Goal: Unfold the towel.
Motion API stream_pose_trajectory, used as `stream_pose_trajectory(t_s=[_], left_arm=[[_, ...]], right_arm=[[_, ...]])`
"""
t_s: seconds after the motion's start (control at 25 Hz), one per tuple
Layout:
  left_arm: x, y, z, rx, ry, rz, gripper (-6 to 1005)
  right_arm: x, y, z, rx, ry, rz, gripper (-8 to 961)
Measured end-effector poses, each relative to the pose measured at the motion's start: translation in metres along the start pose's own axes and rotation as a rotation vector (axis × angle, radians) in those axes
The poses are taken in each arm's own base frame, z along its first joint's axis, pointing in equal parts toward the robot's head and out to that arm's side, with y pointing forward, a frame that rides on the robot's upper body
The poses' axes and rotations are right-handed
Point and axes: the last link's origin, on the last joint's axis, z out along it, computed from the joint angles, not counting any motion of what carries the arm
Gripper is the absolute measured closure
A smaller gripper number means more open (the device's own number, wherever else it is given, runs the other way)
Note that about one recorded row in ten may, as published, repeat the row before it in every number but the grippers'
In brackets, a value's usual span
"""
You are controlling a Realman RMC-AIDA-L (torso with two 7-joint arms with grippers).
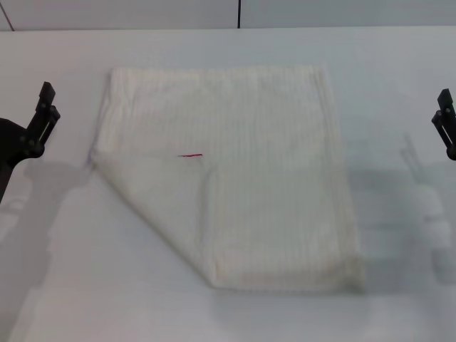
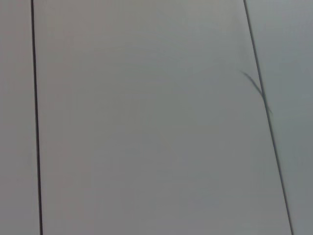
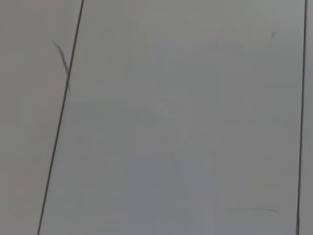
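The towel is a cream-white ribbed cloth lying flat on the white table in the middle of the head view. Its near-left corner is folded over onto the cloth as a triangular flap. A small red tag lies at the tip of that flap. My left gripper is raised at the far left edge, apart from the towel. My right gripper is raised at the far right edge, also apart from it. Neither holds anything. Both wrist views show only plain grey panels.
The table's back edge meets a grey wall behind the towel. Bare tabletop surrounds the towel on all sides. The arms' shadows fall on the table at left and right. The wrist views show wall panels with dark seams.
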Motion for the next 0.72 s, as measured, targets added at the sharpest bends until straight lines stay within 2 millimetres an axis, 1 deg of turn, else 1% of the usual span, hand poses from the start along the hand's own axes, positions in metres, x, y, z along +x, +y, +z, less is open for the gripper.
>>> stream_pose_trajectory(t_s=[0.32, 0.48, 0.52, 0.56, 0.64, 0.72], left_arm=[[0.000, 0.004, 0.000, -0.021, 0.000, -0.002, 196], [0.000, 0.008, 0.009, -0.028, -0.020, -0.014, 197], [0.000, 0.010, 0.015, -0.028, -0.034, -0.023, 198], [0.002, 0.014, 0.026, -0.028, -0.058, -0.031, 198], [0.005, 0.017, 0.034, -0.033, -0.082, -0.020, 199], [0.010, 0.026, 0.049, -0.053, -0.133, 0.033, 199]], right_arm=[[0.000, 0.002, 0.001, -0.004, -0.001, 0.003, 155], [-0.004, 0.011, 0.006, -0.019, -0.009, 0.041, 166], [-0.005, 0.015, 0.008, -0.028, -0.006, 0.053, 169], [-0.007, 0.018, 0.012, -0.038, -0.005, 0.065, 172], [-0.010, 0.025, 0.019, -0.054, 0.000, 0.093, 178], [-0.016, 0.032, 0.029, -0.075, 0.001, 0.118, 184]])
